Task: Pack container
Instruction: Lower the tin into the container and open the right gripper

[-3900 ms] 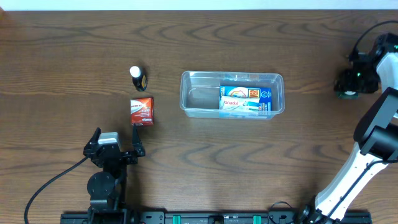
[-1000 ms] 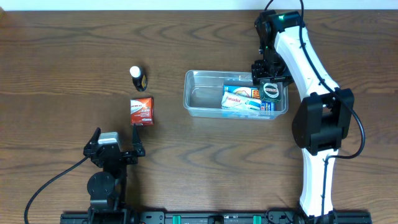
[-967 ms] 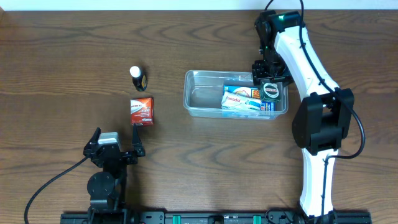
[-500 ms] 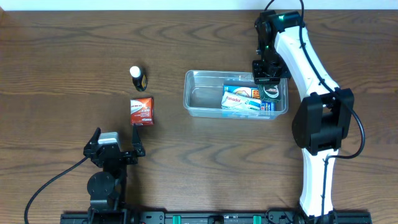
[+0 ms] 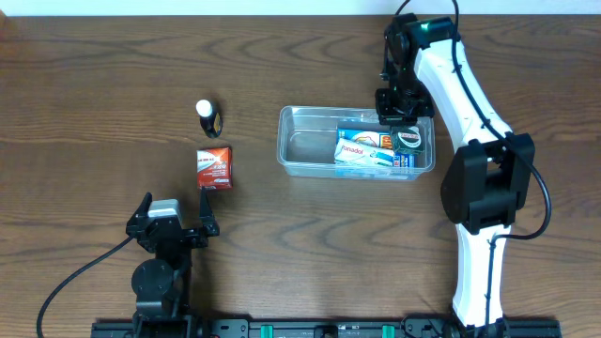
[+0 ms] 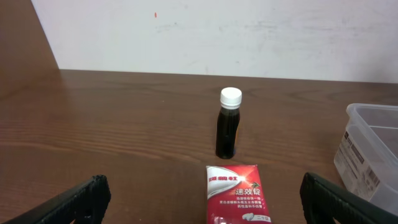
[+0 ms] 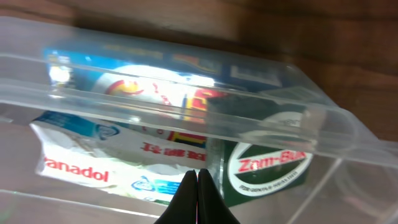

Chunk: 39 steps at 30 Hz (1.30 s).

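**Right hand (image 7: 197, 186) shut and drawn back to container (image 5: 281, 141) far rim**

Left hand (image 5: 175, 202) rests nearest, fingers wide apart, empty. Beyond it lie the packet (image 5: 214, 167), then the bottle (image 5: 207, 116). The container sits central on the counter (image 5: 94, 75), boxes (image 5: 362, 150) and tin (image 5: 408, 139) inside.

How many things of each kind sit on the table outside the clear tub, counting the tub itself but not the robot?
Clear tub: 1
Dark bottle: 1
Red packet: 1
Total: 3
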Tool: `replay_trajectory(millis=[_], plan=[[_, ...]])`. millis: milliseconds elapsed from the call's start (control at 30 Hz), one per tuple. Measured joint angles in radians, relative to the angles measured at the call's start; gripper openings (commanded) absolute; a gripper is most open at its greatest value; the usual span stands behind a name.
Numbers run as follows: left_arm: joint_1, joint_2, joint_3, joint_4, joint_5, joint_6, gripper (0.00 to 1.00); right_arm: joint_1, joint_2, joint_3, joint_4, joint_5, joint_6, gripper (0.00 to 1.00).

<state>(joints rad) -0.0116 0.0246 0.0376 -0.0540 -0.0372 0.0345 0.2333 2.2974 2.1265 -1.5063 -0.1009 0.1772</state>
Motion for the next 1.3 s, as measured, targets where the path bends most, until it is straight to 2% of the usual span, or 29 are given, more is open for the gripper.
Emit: replay_trajectory(millis=[633, 900, 1300], plan=[[0.000, 0.000, 0.000, 0.000, 0.000, 0.000, 0.98, 0.000, 0.000, -0.004, -0.003, -0.021, -0.236, 0.01], [0.000, 0.000, 0.000, 0.000, 0.000, 0.000, 0.98, 0.000, 0.000, -0.083, -0.001, 0.013, -0.333, 0.01], [0.000, 0.000, 0.000, 0.000, 0.000, 0.000, 0.98, 0.000, 0.000, -0.086, 0.060, 0.067, -0.366, 0.01]])
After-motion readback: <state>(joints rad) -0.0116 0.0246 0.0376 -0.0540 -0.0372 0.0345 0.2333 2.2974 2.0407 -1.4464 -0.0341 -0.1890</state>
